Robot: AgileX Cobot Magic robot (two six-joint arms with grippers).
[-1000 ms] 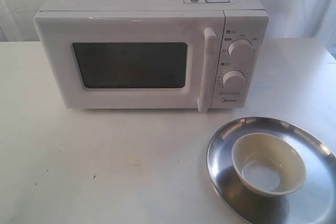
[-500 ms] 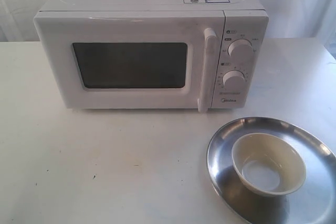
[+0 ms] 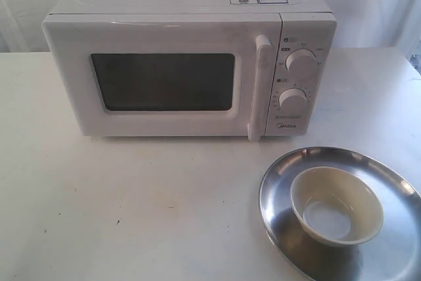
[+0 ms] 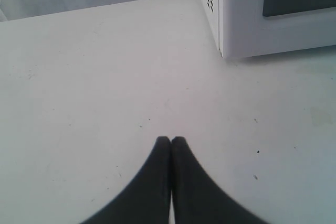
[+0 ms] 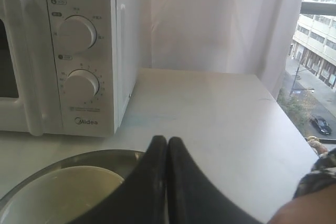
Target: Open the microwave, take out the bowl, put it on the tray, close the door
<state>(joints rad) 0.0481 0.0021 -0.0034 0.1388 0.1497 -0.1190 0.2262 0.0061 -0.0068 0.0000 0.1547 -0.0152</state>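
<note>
The white microwave (image 3: 191, 64) stands at the back of the table with its door (image 3: 158, 80) shut flush and the bar handle (image 3: 259, 87) upright. In front of its knob side lies the steel tray (image 3: 283, 189), and the cream bowl (image 3: 337, 206) sits upright on it. Neither gripper shows in the exterior view. My left gripper (image 4: 171, 140) hovers shut and empty over bare table near a lower corner of the microwave (image 4: 247, 19). My right gripper (image 5: 167, 140) is shut and empty, just beside the tray (image 5: 73, 160) and bowl (image 5: 63, 195), pointing past the microwave's right side.
The white table (image 3: 131, 202) stretches wide to the left of the tray. A white curtain hangs behind the microwave. In the right wrist view a window (image 5: 315, 66) lies past the table's edge, and a patterned sleeve (image 5: 320, 174) shows at one corner.
</note>
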